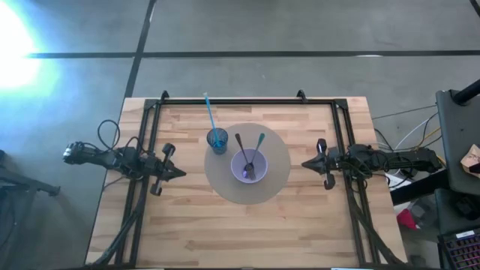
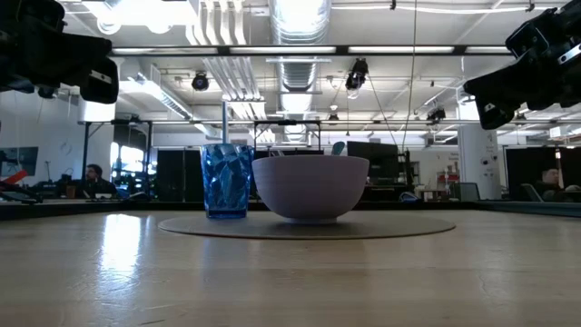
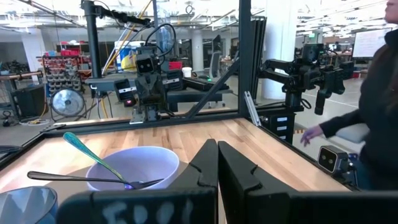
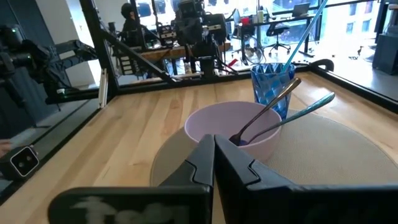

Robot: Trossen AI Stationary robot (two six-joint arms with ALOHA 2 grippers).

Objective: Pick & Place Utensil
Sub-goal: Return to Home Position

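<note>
A pale lilac bowl (image 1: 248, 166) stands on a round grey mat (image 1: 247, 163) at the table's middle. Two utensils rest in it, heads down, handles leaning on its far rim: a dark one (image 1: 240, 145) and a teal-handled one (image 1: 259, 142). A blue faceted cup (image 1: 217, 140) with a blue straw (image 1: 209, 111) stands on the mat's left part. My left gripper (image 1: 180, 172) hovers shut left of the mat; my right gripper (image 1: 306, 163) hovers shut right of it. Both are well above the table in the low view.
A black frame (image 1: 247, 100) runs along the table's far edge and down both sides under the arms. Bare wood lies near the table's near edge (image 1: 240, 232). A person's arm and hand (image 3: 348, 121) show beyond the table in the left wrist view.
</note>
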